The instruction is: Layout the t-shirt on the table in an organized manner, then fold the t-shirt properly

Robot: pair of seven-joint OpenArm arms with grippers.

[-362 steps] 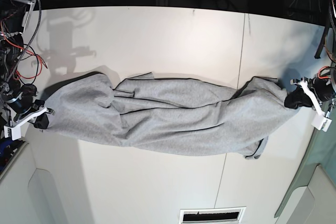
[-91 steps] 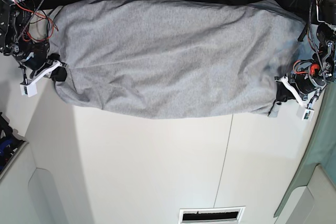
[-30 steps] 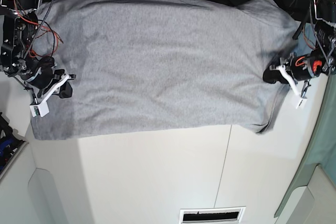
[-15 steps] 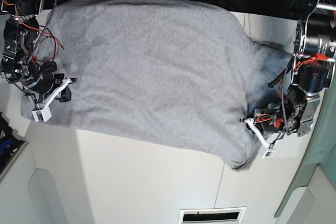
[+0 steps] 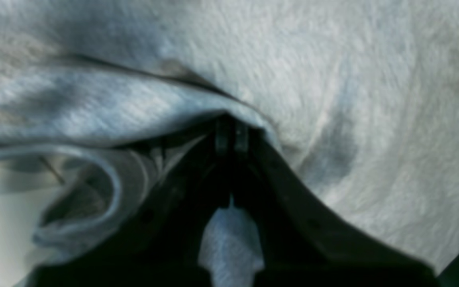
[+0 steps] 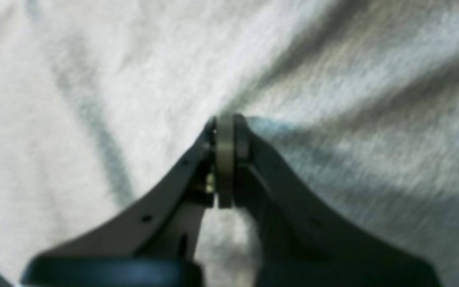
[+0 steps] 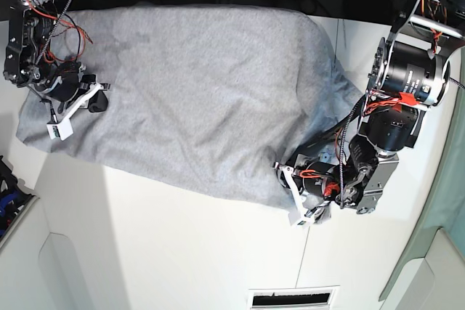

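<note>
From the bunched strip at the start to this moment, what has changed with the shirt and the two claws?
The t-shirt went from a crumpled band to a broad spread sheet. In the last second the left claw swept its corner inward and toward the near table edge, skewing the cloth. The right claw shifted less. Both stay shut on the t-shirt.

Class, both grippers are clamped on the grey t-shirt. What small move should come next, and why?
Probably draw the left gripper outward, away from the right gripper. The t-shirt bunches at the left gripper's side, its edge slanting across the table, so it isn't spread square.
</note>
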